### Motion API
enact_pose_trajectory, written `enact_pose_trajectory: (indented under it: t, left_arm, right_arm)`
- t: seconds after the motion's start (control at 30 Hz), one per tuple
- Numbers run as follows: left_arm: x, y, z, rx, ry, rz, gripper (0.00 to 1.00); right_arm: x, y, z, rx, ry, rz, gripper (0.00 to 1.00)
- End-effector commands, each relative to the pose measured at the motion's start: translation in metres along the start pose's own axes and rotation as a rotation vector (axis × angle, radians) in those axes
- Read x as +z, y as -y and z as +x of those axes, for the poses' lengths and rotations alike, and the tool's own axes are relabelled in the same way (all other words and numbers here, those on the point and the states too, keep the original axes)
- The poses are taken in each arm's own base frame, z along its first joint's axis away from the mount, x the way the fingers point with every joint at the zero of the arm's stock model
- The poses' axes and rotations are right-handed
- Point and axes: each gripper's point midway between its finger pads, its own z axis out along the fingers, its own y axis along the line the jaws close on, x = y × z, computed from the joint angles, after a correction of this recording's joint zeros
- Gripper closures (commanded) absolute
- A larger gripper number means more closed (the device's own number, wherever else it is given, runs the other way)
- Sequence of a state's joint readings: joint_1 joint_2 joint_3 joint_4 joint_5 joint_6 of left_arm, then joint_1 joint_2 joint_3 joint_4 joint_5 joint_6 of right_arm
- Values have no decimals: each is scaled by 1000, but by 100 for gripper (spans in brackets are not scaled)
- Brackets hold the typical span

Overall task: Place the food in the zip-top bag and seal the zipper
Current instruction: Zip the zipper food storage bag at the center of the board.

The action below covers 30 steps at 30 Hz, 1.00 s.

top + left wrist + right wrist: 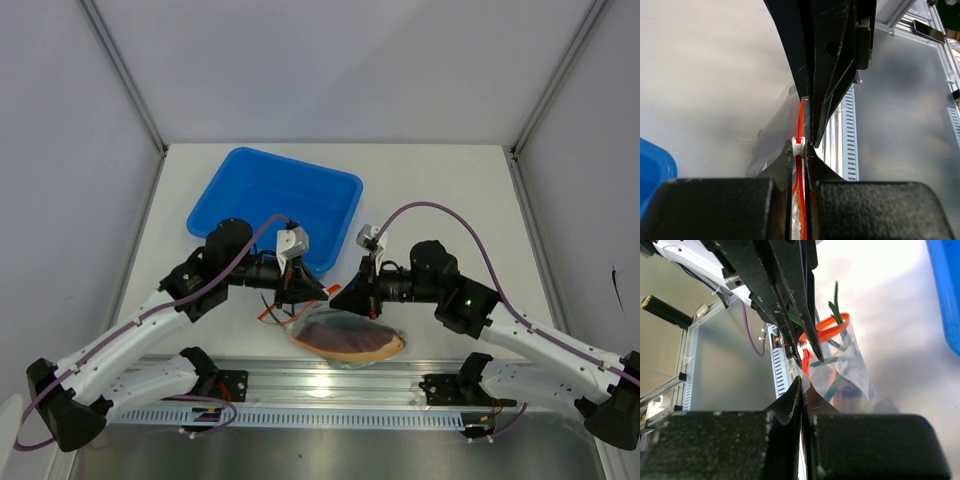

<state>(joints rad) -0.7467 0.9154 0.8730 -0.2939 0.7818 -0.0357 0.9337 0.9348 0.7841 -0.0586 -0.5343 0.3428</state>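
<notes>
Our left jaws and right jaws each pinch the zipper (800,125). The food (350,340) lies in the bag (854,367) between them, but its mouth gapes, so sealing is left.

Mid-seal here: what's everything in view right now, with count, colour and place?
tray: one, blue, far-left part of the table, behind the left arm.
bag: one, clear, near edge of the table, between the two arms.
zipper: one, orange-red, along the bag's mouth.
slider: one, white, on the zipper.
slice: one, purple-red and orange, inside the bag.
stems: at least two, green, in the bag, tips reaching past the zipper.
table: one, white, under everything.
left pincer: one, black, shut on the zipper at the slider.
right pincer: one, black, shut on the bag's edge.
</notes>
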Motion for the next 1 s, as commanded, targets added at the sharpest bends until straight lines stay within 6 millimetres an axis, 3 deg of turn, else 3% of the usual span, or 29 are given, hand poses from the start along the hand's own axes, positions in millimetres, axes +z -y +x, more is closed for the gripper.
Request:
enact_pose_trajectory:
  t: [0.0, 0.3, 0.63, 0.73, 0.77, 0.8, 0.83, 0.9, 0.97]
  left_arm:
    - [-2, 12, -7, -17, 5, 91, 99]
    - [1, 5, 16, -67, -82, 78, 100]
    - [-7, -2, 33, -45, -164, 21, 100]
    - [-13, -4, 24, -14, -163, -14, 99]
    - [-13, -5, 24, -9, -169, -20, 100]
    - [-16, -6, 7, 23, -151, -40, 100]
    - [-18, -6, 9, 20, -175, -43, 100]
    - [-19, -7, -7, 40, -183, -45, 99]
    - [-17, -8, -16, 47, -191, -35, 100]
  right_arm:
    - [-9, -13, -32, -71, 129, -41, 100]
    - [-29, 0, -57, -52, 239, 19, 100]
    - [-45, 19, -61, -11, 248, 69, 100]
    - [-41, 17, -57, -2, 196, 41, 100]
    - [-39, 19, -46, 26, 138, 45, 100]
    - [-38, 14, -39, 24, 95, 13, 100]
    - [-35, 10, -39, 15, 63, -8, 100]
    - [-35, 2, -25, -6, -25, -48, 93]
    - [-34, -5, -18, -31, -89, -67, 74]
